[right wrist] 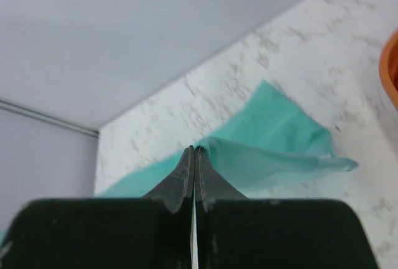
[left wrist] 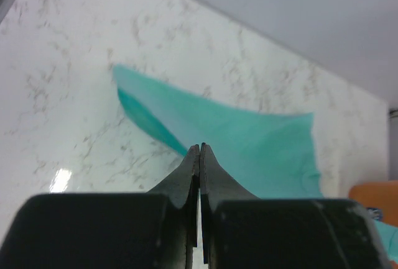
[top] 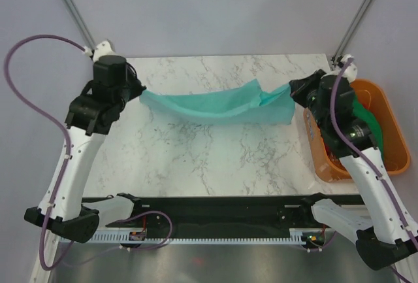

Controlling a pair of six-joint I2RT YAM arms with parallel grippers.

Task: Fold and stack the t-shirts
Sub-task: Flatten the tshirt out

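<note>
Across the far half of the counter (top: 196, 165): one teal t-shirt (top: 215, 108), strung as a band between the two arms.

- Left end: the left end effector (top: 139, 92) has its fingers (left wrist: 188, 173) pressed together, with no gap showing in the left wrist view. The tips meet the near edge of the cloth, and it appears to pinch that edge, though the contact itself is hidden behind the tips.
- Right end: the right end effector (top: 294, 91) is also pressed together. A small bunch of teal fabric gathers right at its tips, so it is pinching the shirt's other end.
- Condition of the shirt: the middle sags in a shallow curve and the upper edge is rumpled toward the right. From above I cannot tell whether the sagging part rests on the marble.
- Reason for the hold, as a judgement: gripping opposite ends and drawing them apart pulls the fabric straight. It can then be laid flat and square, which a clean fold needs.
- To the right of the counter: an orange tub (top: 390, 159) beside the right arm, holding a dark green t-shirt (top: 371, 124) in a heap. That garment probably waits its turn.
- Progress, as a judgement: early. Nothing folded or stacked is visible.
</note>
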